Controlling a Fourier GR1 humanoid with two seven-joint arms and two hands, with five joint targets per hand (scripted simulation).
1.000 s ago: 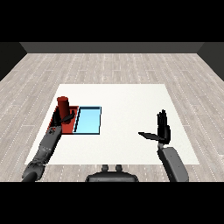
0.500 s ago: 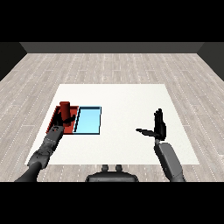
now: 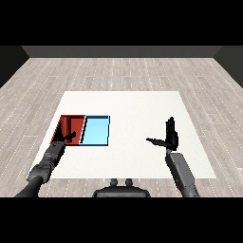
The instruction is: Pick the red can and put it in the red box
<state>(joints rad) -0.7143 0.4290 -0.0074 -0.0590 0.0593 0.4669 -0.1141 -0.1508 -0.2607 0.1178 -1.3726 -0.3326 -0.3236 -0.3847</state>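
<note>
One red can lies in my red tray near the table's left edge; rigid, light, I'd grip mid-body. Left hand fingers relaxed beside it; right hand spread.

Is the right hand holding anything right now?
No, the right hand hangs over bare white table with its fingers straight and thumb spread, far from the red tray and the light blue tray.
</note>
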